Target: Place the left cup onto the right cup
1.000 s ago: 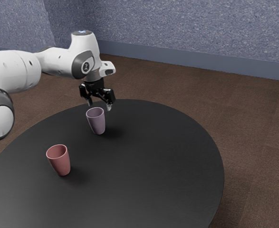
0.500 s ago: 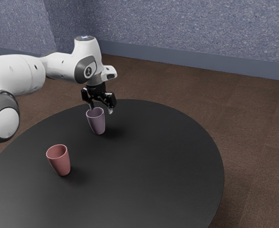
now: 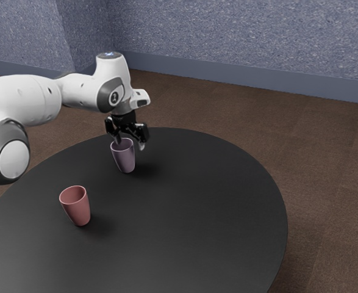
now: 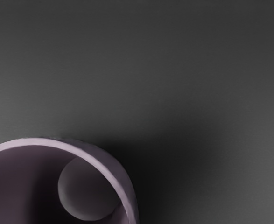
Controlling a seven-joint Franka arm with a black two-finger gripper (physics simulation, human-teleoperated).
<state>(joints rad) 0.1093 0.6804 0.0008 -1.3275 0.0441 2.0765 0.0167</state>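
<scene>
A mauve cup (image 3: 124, 156) stands upright on the round black table (image 3: 185, 207), toward its far side. My gripper (image 3: 128, 142) hangs right at the cup's rim, fingers spread open, one over the rim's far edge and one outside its right edge. Nothing is held. A pink cup (image 3: 75, 206) stands upright nearer the front, at the exterior view's left. In the wrist view the mauve cup (image 4: 43, 186) sits just under my hand, its mouth and round bottom showing.
The black table's bare top stretches wide toward the exterior view's right and front. Brown carpet floor (image 3: 300, 140) surrounds the table, with a blue-grey wall (image 3: 239, 30) behind.
My gripper has come down from a little above the mauve cup to its rim. Both cups stand where they were.
</scene>
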